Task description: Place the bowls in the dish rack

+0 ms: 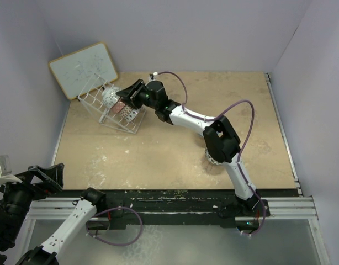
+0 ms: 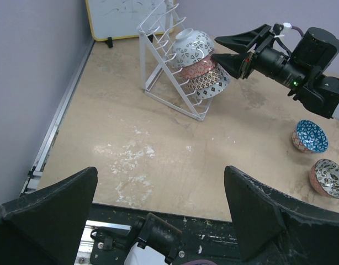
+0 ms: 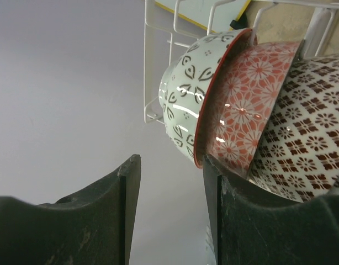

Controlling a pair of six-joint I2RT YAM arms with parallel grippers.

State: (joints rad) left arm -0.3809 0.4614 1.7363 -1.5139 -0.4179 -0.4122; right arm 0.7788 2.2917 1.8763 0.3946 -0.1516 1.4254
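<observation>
The white wire dish rack (image 1: 106, 105) stands at the far left and also shows in the left wrist view (image 2: 158, 66). Four bowls lean in it: two pale grey-patterned ones (image 2: 192, 44), a red one (image 2: 201, 68) and a dark-patterned one (image 2: 212, 84). In the right wrist view I see one pale bowl (image 3: 186, 88), the red bowl (image 3: 247, 105) and the dark bowl (image 3: 310, 127). My right gripper (image 3: 169, 165) is open and empty, one finger beside the red bowl's rim; it is also in the top view (image 1: 124, 97). A blue bowl (image 2: 310, 136) and a grey bowl (image 2: 328, 178) sit on the table. My left gripper (image 2: 158, 187) is open and empty over the near edge.
A wood-framed whiteboard (image 1: 84, 69) leans on the wall behind the rack. The right arm's elbow (image 1: 222, 141) hangs over mid-table, hiding most of a bowl beneath it. Grey walls close in left, back and right. A black rail (image 1: 175, 196) runs along the near edge.
</observation>
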